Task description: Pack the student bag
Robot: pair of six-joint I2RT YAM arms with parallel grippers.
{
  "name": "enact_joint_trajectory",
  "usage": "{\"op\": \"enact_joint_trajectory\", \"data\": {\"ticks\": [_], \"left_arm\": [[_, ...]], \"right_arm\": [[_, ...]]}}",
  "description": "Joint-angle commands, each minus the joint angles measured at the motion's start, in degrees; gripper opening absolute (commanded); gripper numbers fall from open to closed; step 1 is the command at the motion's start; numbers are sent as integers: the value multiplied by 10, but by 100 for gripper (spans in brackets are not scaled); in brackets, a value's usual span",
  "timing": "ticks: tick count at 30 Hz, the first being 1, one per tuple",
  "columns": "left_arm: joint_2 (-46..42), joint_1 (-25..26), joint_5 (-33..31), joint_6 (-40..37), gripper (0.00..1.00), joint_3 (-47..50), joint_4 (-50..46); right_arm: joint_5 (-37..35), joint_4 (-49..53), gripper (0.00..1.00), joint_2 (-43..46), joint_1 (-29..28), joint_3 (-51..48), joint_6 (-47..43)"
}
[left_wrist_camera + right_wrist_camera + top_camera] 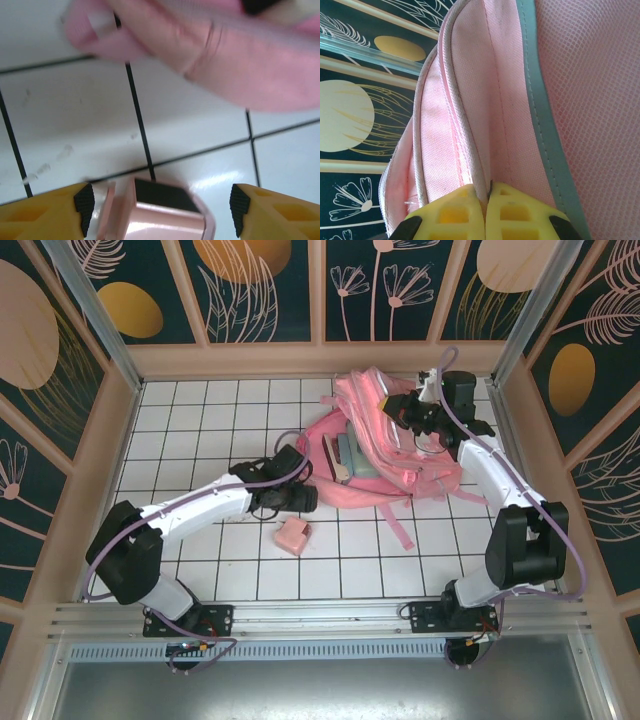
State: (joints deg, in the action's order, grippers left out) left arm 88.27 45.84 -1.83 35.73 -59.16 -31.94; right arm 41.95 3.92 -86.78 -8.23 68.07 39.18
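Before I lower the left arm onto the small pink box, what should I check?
1. Left gripper open: ok.
2. Small pink box lined up between its fingers: ok.
3. Right gripper shut on student bag rim: ok.
4. Bag mouth open, books visible inside: ok.
5. Room left for the box: cannot tell.

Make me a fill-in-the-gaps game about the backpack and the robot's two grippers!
The backpack is ____ in colour.
The right gripper is ____ on the backpack's edge.
The left gripper has its jaws wide ____.
Missing words: pink; shut; open.
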Motion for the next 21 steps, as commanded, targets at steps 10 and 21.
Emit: {"op": "enact_joint_trajectory", "data": {"ticks": [10, 21], "left_arm": [[19, 42, 2, -72, 78, 53, -36], [27, 55, -3, -73, 70, 66, -31]], "right_arm": [[34, -58, 0, 1, -6, -4, 1], [29, -55, 0, -1, -7, -5, -1]]}}
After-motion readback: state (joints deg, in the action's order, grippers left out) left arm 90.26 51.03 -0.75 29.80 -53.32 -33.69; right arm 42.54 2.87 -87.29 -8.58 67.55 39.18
